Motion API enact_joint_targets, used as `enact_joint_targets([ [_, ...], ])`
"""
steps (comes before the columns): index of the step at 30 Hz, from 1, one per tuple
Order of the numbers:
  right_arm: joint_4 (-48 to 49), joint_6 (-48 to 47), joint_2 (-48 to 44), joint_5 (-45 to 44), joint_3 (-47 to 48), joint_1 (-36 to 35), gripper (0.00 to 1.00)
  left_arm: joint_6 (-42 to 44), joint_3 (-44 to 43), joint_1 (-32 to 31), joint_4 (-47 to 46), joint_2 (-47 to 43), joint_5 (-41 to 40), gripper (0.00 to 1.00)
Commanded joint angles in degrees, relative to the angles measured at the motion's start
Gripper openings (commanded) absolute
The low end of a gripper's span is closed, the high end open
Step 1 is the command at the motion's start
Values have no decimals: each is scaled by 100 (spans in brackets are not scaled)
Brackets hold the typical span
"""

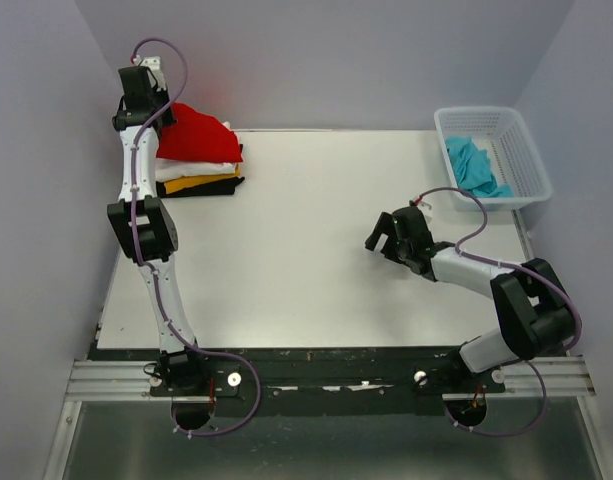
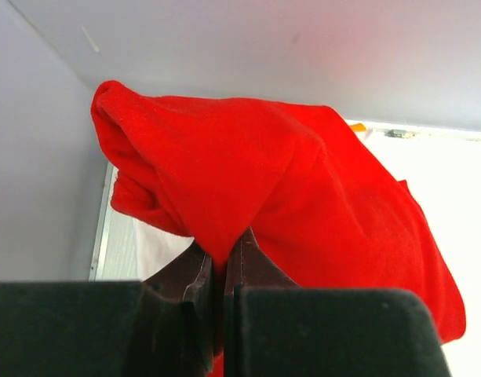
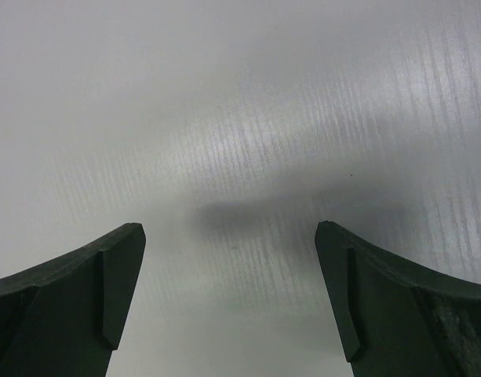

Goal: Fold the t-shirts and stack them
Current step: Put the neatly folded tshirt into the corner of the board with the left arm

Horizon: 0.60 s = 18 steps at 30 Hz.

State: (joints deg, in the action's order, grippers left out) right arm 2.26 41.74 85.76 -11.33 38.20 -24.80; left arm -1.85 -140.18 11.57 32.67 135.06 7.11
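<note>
The bright red t-shirt (image 1: pixel 198 133) lies bunched on top of a stack of folded white (image 1: pixel 196 171), yellow-orange (image 1: pixel 191 183) and black (image 1: pixel 214 187) t-shirts at the far left of the table. My left gripper (image 1: pixel 158 120) is at its left side, shut on a pinch of the red cloth (image 2: pixel 287 188), which rises in a peak from between the fingers (image 2: pixel 252 255). A turquoise t-shirt (image 1: pixel 473 165) lies crumpled in the basket. My right gripper (image 1: pixel 378 236) is open and empty, low over bare table; its fingers (image 3: pixel 118 283) stand wide apart.
A white plastic lattice basket (image 1: pixel 526 150) stands at the far right corner. The white table (image 1: pixel 306 240) runs between the stack and the basket. Walls close in at the back and both sides. A metal rail (image 1: pixel 326 375) carries both arm bases at the near edge.
</note>
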Motion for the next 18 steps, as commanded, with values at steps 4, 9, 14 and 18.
enact_joint_targets([
  [4, -470, -4, 309, -35, 13, 2, 100, 341, -492, 88, -458, 445, -304, 1],
  [9, -473, -7, 362, -49, 22, 1, 100, 213, -528, 225, -557, 527, -633, 15],
  [14, -484, -9, 362, -5, 35, 7, 100, -196, -576, 267, -500, 383, -1090, 73],
  [18, -481, -16, 214, 0, -35, 1, 100, -317, -172, 123, -480, -226, -1541, 99],
])
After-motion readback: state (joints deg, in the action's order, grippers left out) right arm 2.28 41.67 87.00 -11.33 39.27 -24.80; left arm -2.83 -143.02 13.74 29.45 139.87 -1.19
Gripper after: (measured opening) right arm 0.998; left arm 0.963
